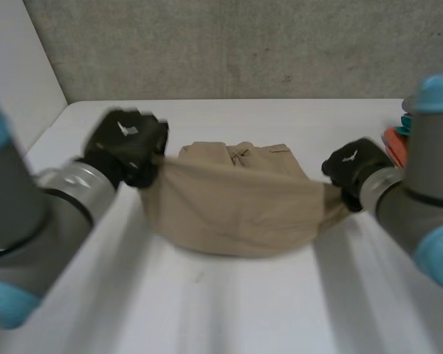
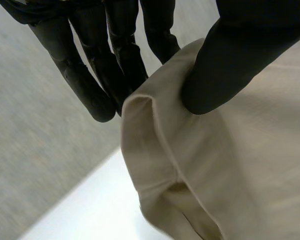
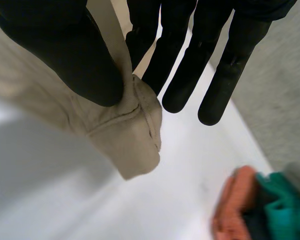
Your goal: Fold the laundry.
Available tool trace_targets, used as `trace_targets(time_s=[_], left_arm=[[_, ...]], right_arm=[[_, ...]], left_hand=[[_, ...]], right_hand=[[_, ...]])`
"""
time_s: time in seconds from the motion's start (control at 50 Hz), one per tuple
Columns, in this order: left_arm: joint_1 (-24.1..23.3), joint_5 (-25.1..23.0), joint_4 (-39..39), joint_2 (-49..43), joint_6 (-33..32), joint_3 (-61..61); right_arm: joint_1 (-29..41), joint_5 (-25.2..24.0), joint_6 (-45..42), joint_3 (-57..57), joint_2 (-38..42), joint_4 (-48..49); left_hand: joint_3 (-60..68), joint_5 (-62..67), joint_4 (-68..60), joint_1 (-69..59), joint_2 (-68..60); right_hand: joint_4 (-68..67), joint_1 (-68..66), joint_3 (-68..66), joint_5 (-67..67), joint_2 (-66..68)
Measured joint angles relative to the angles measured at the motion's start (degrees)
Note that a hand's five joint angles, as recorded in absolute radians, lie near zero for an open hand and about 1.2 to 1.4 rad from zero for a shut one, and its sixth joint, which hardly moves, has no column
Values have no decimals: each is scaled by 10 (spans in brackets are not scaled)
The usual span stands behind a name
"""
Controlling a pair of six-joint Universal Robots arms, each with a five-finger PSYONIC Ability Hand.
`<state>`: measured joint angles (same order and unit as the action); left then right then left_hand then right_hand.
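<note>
1. A tan garment [image 1: 236, 210] was seen at the centre of the frame on the white table [image 1: 229, 310], with its near edge raised and stretched between both hands.
2. At centre left, the left hand [image 1: 125, 144] was closed on the garment's left end, the hem pinched between thumb and fingers.
3. At centre right, the right hand [image 1: 351, 168] was closed on the right end, with the hem likewise nipped by thumb against fingers.
4. Orange and teal cloths [image 1: 395, 136] lay at the right edge.

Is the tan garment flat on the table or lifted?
Partly lifted: the tan garment hangs stretched between left robot hand and right robot hand, each pinching an end; its far part lies on the table.
</note>
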<state>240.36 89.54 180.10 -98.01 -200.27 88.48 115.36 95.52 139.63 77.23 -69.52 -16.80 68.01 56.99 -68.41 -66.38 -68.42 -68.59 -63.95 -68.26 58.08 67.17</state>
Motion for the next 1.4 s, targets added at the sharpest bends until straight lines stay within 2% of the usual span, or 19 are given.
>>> trace_targets(time_s=[0.1,0.16,0.24,0.34,0.44,0.54,0.64,0.66,0.68,0.74,0.8,0.94,1.06,1.18,1.28,1.4], left_arm=[[15,-19,-74,66,0,-13],[26,-30,-138,70,-9,-25],[40,-40,-192,28,-22,-40],[53,-42,-192,-71,-31,-70],[59,-40,-149,-168,-32,-146],[61,-36,-71,-199,-18,-259],[67,-17,67,-160,34,-364],[67,-14,78,-155,39,-370],[70,-4,119,-134,63,-391],[73,10,157,-103,94,-409],[76,16,157,-84,111,-402],[86,16,106,-60,119,-295],[90,6,90,-50,116,-158],[84,-11,90,-73,104,-27],[79,-13,91,-122,73,4],[81,-3,88,-198,26,-49]], right_arm=[[-7,-25,-30,8,-75,-43],[-14,-63,-39,16,-109,-75],[-23,-106,-41,24,-107,-101],[-25,-124,-33,24,-58,-91],[-17,-105,-17,-4,12,2],[-10,-70,-6,-78,69,152],[-6,-46,8,-169,94,333],[-6,-45,9,-172,94,340],[-3,-45,17,-193,91,395],[1,-57,33,-213,78,461],[3,-73,47,-216,63,483],[-8,-103,76,-187,39,437],[-13,-133,77,-125,37,348],[-11,-182,54,-37,51,241],[-11,-195,30,-7,91,187],[-11,-178,22,-46,170,171]], left_hand=[[0,0,0,0,-1],[0,0,0,0,-1],[0,4,0,0,-1],[1,4,0,0,-1],[1,4,0,0,-1],[1,4,0,0,-2],[1,4,0,0,-2],[1,4,0,0,-2],[1,4,0,0,-2],[1,4,0,0,-2],[1,4,0,0,-2],[1,8,0,0,-2],[1,8,-1,0,-2],[1,8,-1,0,-2],[2,8,-2,0,-2],[2,8,-2,0,-2]], right_hand=[[0,0,0,0,0],[0,0,0,0,0],[0,0,0,0,0],[0,0,0,0,0],[0,0,-1,0,0],[0,0,-1,0,0],[0,0,-1,0,0],[0,0,-1,0,0],[0,0,-1,0,0],[0,0,-1,0,0],[0,0,-1,0,0],[0,0,-1,4,0],[0,0,-1,4,0],[0,0,-1,4,0],[0,0,-1,4,0],[0,0,-1,5,0]])
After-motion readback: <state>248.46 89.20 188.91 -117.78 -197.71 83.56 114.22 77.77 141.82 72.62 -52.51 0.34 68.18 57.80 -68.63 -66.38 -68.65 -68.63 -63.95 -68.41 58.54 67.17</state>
